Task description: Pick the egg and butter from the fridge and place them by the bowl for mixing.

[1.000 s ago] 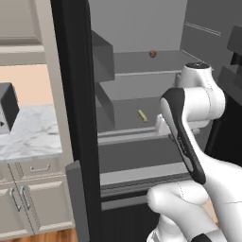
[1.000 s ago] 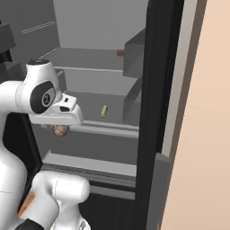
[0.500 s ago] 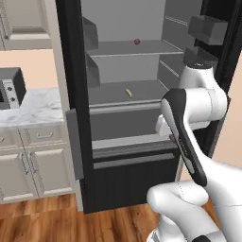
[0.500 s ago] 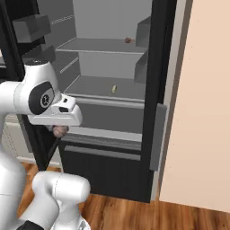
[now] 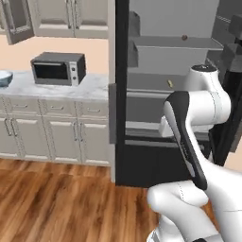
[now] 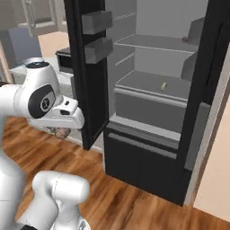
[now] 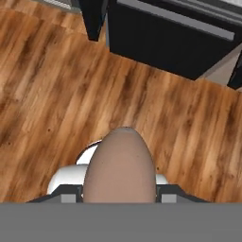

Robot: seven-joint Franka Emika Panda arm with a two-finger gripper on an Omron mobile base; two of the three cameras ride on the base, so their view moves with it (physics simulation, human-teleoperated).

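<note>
My gripper (image 6: 63, 130) is shut on the brown egg (image 7: 120, 165), which hangs under the hand (image 6: 61, 133) over the wood floor, left of the fridge. The fridge (image 6: 143, 157) stands open, black-fronted with grey shelves. The thin yellow-olive butter (image 5: 170, 83) lies on the middle shelf (image 6: 164, 86). A second brown ball (image 5: 184, 37) rests on the upper shelf (image 6: 184, 39). The pale blue-white bowl (image 5: 4, 78) sits at the far left of the marble counter (image 5: 94, 85).
A dark microwave (image 5: 57, 68) stands on the counter between the bowl and the fridge. Beige cupboards (image 5: 52, 137) run below it. The open fridge door (image 6: 87, 67) with grey bins juts out close to my arm. Wood floor (image 7: 56, 85) lies below the hand.
The whole picture has shifted: the base has backed away from the fridge, bringing the counter, microwave and bowl into the left view. The egg stays in the gripper.
</note>
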